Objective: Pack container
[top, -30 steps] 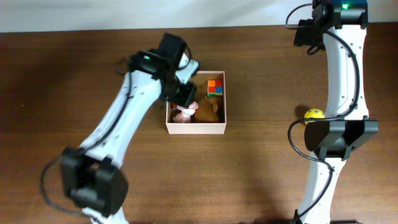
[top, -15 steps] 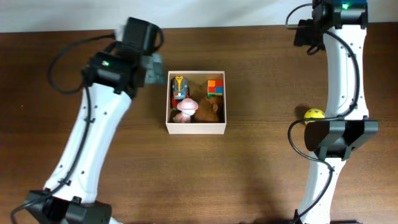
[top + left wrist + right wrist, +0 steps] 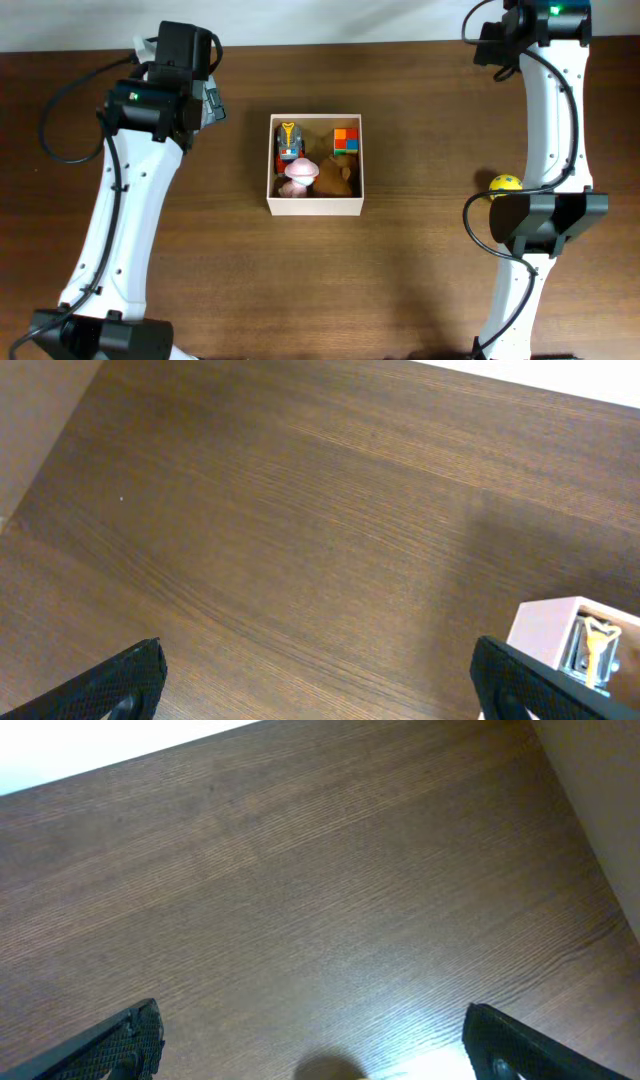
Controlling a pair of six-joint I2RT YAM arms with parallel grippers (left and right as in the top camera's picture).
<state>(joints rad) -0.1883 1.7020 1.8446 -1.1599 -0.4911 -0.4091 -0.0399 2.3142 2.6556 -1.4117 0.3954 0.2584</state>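
Note:
The container (image 3: 315, 208) is a square cream-walled box at the table's middle. It holds a toy car (image 3: 288, 140), a pink toy (image 3: 298, 174), a brown plush (image 3: 337, 178) and a coloured cube (image 3: 346, 140). Its corner shows in the left wrist view (image 3: 545, 632). My left gripper (image 3: 325, 685) is open and empty over bare table, left of the container. My right gripper (image 3: 315, 1045) is open and empty over bare table at the far right. A yellow ball (image 3: 505, 183) lies on the table by the right arm.
The right arm (image 3: 545, 120) runs down the right side of the table. The left arm (image 3: 120, 220) crosses the left side. The table's back edge meets a white wall (image 3: 320, 20).
My left gripper has drawn back out of the container, up and to the left, leaving the toy car and pink toy inside. The right arm has not moved.

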